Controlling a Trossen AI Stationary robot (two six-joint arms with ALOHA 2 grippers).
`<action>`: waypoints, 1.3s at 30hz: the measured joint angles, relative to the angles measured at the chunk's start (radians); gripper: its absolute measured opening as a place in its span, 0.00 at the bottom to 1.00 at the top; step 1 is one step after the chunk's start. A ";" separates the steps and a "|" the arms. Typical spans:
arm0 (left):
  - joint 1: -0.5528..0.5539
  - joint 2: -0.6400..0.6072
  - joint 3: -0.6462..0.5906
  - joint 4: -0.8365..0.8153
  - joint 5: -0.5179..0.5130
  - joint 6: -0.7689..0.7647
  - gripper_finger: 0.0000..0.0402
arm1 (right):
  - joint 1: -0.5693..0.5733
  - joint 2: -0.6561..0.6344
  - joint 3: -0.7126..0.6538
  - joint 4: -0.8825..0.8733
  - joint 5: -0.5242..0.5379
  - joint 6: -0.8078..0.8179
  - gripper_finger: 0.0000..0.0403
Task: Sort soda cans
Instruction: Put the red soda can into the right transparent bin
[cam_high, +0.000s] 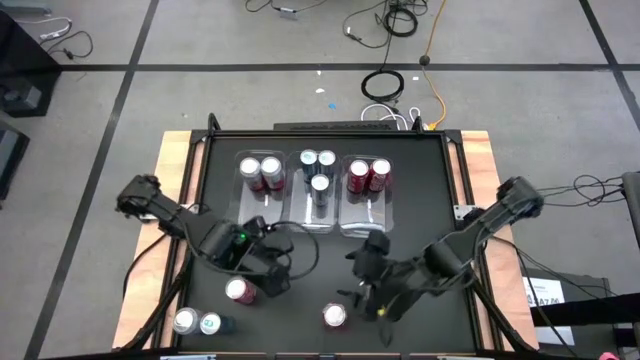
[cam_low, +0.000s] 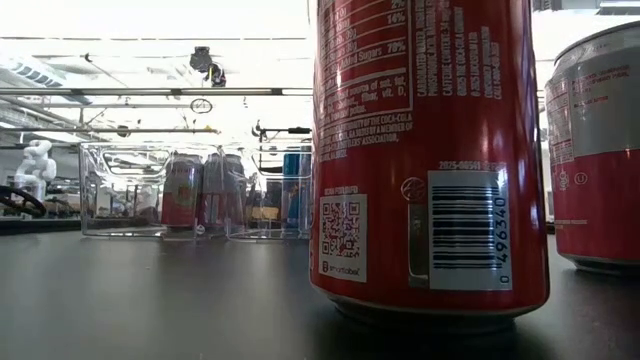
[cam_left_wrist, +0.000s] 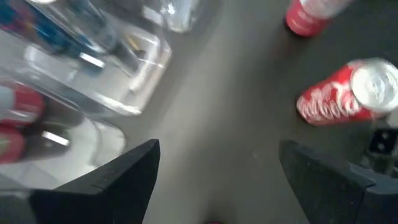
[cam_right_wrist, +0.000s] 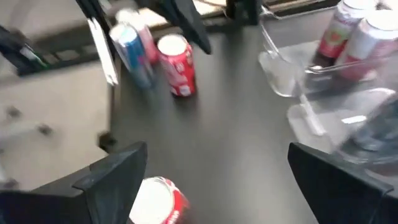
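the right gripper (cam_high: 368, 292), fingers spread wide and empty, hovers just beside the loose red coca-cola can (cam_high: 334, 316) near the table's front edge; it should straddle the can squarely before closing. the left gripper (cam_high: 268, 272), also wide, is beside another red can (cam_high: 240, 291).

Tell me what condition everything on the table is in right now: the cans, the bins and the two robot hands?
Left bin: holds two upright cans.
Middle bin: holds three upright cans.
Right bin: holds two upright red cans.
Red can by the left gripper: upright, loose on the table.
Red can by the right gripper: upright, loose.
Two cans at the front left corner: upright, unsorted.
Left gripper: open, empty.
Right gripper: open, empty.
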 joint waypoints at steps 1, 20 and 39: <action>-0.009 -0.025 -0.051 0.038 0.012 -0.002 0.84 | -0.001 0.043 0.078 -0.082 0.001 -0.001 0.95; -0.069 -0.637 -0.737 0.315 0.048 -0.067 0.84 | -0.044 0.438 0.629 -0.631 -0.236 0.172 0.95; -0.069 -0.636 -0.737 0.280 0.036 0.142 0.84 | 0.081 0.472 0.569 -0.564 -0.035 0.443 0.95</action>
